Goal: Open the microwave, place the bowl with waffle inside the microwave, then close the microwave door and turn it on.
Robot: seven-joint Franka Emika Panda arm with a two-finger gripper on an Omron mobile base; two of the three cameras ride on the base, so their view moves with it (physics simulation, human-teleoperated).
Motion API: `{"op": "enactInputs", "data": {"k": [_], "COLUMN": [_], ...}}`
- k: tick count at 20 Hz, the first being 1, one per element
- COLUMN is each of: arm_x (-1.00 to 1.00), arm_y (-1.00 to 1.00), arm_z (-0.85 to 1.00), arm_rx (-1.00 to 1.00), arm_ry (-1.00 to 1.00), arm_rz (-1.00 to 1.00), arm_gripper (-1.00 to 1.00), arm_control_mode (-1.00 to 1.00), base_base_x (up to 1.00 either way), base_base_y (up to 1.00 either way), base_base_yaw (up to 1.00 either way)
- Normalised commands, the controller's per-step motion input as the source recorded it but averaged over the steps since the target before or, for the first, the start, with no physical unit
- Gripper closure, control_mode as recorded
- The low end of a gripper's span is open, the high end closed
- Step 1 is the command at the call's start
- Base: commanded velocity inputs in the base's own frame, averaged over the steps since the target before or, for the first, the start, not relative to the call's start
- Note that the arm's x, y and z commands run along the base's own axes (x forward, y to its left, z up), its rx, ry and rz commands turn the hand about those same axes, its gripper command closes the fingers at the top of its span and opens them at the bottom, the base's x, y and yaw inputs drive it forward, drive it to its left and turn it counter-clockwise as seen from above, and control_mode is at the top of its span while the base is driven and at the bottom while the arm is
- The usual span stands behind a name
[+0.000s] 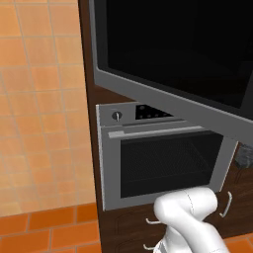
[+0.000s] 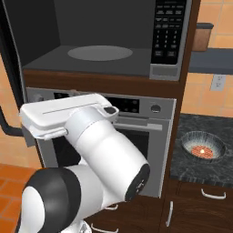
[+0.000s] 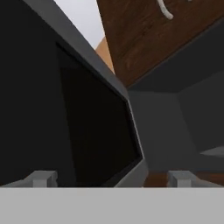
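The microwave (image 2: 166,68) stands open, and its grey cavity holds a round pale turntable plate (image 2: 100,53). Its door (image 1: 168,54) is swung far out to the left, with the black glass facing the left base camera. The door's black bar handle (image 2: 6,119) shows at the left edge of the right base view. My gripper (image 3: 111,179) is open, with the fingertips (image 3: 42,178) wide apart. It sits close to the door's inner face (image 3: 87,131), near its edge, and nothing is held. The ribbed clear bowl (image 2: 203,146) with the waffle rests on the dark counter to the right.
A silver oven (image 1: 158,158) with a dark window sits directly below the microwave. The microwave's keypad (image 2: 166,29) is on its right side. Wooden drawers with silver handles (image 2: 213,195) lie under the counter. My arm (image 2: 100,150) crosses in front of the oven.
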Motion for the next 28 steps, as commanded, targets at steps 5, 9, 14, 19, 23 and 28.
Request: {"op": "enactInputs", "data": {"k": [5,9,14,19,23,28], "arm_x": [0.64,0.04,-0.04,-0.26,-0.34,-0.36], "arm_y": [0.01,0.12,0.56,0.98,1.00,1.00], "arm_z": [0.00,0.00,0.00,0.00,0.00,0.01], "arm_rx": [0.00,0.00,0.00,0.00,0.00,-0.01], "arm_ry": [0.18,0.04,0.01,0.00,0.00,0.00], "arm_rz": [0.27,0.22,0.20,0.12,0.08,0.07], "arm_gripper": [-1.00,-1.00,-1.00,-1.00,-1.00,-1.00], "arm_control_mode": [-1.00,-1.00,-1.00,-1.00,-1.00,-1.00], "base_base_x": [0.00,0.00,0.00,0.00,0.00,0.00], "base_base_y": [0.00,0.00,0.00,0.00,0.00,0.00], "base_base_yaw": [0.00,0.00,0.00,0.00,0.00,0.00]}}
